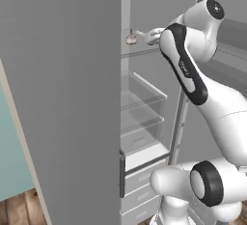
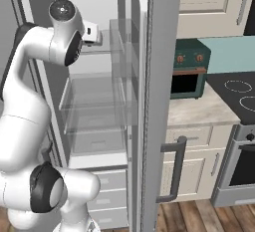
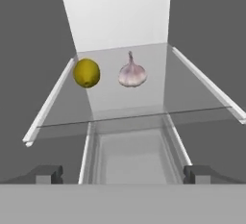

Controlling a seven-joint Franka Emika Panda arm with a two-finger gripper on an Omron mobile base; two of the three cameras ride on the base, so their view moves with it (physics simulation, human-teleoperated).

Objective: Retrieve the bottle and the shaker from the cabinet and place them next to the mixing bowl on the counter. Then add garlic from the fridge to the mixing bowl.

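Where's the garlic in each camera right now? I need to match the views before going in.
Left base view: the garlic sits on the top glass shelf of the fridge, beside the hand.
Right base view: I cannot make it out; the arm covers that shelf.
Hand view: upper centre, right of a yellow fruit.
Shared landmark: that glass shelf.

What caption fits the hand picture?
Open pincer faces the garlic and a lemon on a glass fridge shelf.
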